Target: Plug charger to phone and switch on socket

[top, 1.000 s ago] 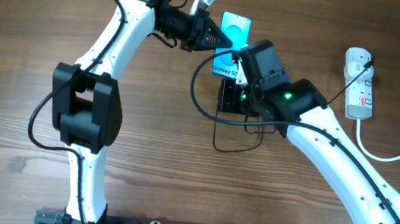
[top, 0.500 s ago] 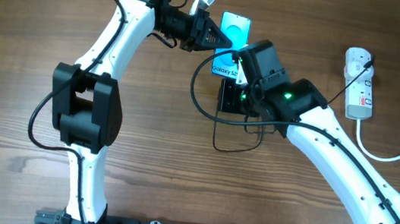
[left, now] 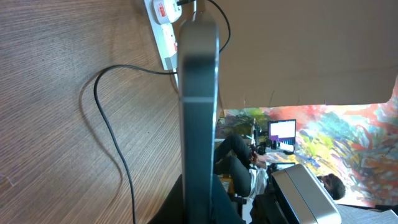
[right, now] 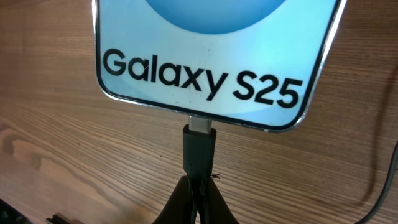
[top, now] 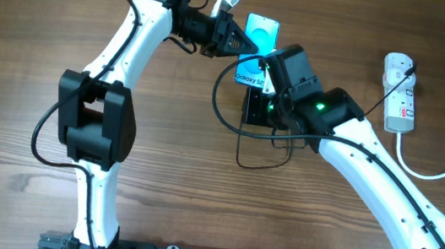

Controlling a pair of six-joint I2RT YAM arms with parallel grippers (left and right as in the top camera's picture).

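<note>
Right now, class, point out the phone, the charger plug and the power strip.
phone (right: 211, 42): right wrist view, on its bright screen above the lettering.
charger plug (right: 199, 146): right wrist view, on the dark plug body.
power strip (top: 399, 99): overhead view, on the middle of its white body.

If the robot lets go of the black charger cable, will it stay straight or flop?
Probably flop: the charger is thin and hangs in loose curves above the table, so it looks bendy and light. Its plug tip looks stiffer; it stands straight between the right gripper and the phone.
</note>
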